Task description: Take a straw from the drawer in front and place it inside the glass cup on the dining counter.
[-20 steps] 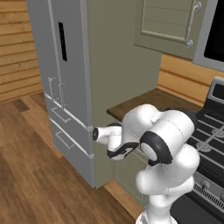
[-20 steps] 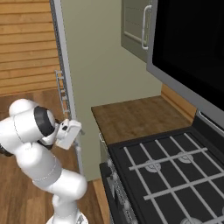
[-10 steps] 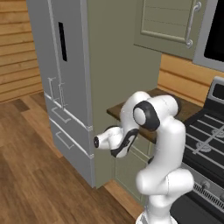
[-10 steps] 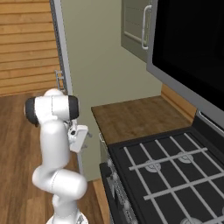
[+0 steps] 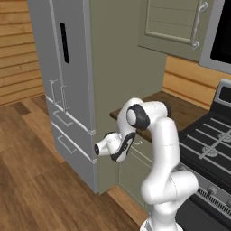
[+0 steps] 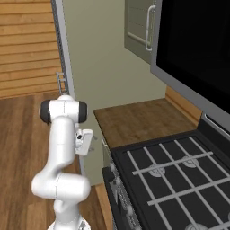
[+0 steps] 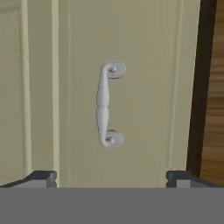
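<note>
The drawer (image 7: 144,109) fills the hand view as a plain sage-green front with a small silver handle (image 7: 107,105), turned upright by the hand's roll. My gripper (image 7: 111,177) is open and faces that handle squarely, a short way off it, with nothing between the fingertips (image 7: 41,177). From the base, the gripper (image 5: 122,151) hangs just under the edge of a brown wood counter top (image 5: 176,110), level with the drawer (image 5: 143,145). In the right base view the gripper (image 6: 92,143) points at the same cabinet. The straw, the glass cup and the dining counter are out of view.
A tall steel fridge (image 5: 67,90) stands left of the cabinet, close to my hand. A black stove (image 6: 179,175) sits on the right, with a dark oven panel (image 6: 197,45) and upper cabinet door (image 5: 176,22) above. Wood floor (image 5: 27,180) lies open behind.
The arm has unfolded and its elbow has risen. The hand has turned to face the drawer front and come nearer to it. The jaws have stayed open.
</note>
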Controlling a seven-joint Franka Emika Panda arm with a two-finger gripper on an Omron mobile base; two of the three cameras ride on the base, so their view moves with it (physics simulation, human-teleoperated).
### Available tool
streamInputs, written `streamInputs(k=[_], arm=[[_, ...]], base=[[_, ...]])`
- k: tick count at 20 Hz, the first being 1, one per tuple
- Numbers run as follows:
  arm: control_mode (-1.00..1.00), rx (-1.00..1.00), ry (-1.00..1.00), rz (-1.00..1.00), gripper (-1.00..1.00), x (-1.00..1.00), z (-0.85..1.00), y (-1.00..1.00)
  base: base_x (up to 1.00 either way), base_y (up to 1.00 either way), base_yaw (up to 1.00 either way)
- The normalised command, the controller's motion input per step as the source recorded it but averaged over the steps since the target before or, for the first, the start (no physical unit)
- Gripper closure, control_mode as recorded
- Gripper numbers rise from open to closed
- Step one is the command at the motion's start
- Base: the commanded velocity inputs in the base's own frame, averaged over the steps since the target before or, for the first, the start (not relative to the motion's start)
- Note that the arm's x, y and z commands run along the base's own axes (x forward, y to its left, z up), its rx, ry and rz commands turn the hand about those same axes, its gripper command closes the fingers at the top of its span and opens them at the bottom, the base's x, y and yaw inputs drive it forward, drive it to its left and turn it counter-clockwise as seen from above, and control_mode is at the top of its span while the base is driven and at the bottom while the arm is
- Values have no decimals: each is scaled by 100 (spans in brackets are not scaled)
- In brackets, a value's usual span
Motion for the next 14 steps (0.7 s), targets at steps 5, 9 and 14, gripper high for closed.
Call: streamInputs(k=[5, 9, 14], arm=[[-100, 0, 0, 13, -100, 53, -37, -19], [-100, 0, 0, 13, -100, 11, -22, -39], [-100, 0, 0, 10, -100, 19, -18, -37]], base=[[0, 0, 0], [0, 0, 0], [0, 0, 0]])
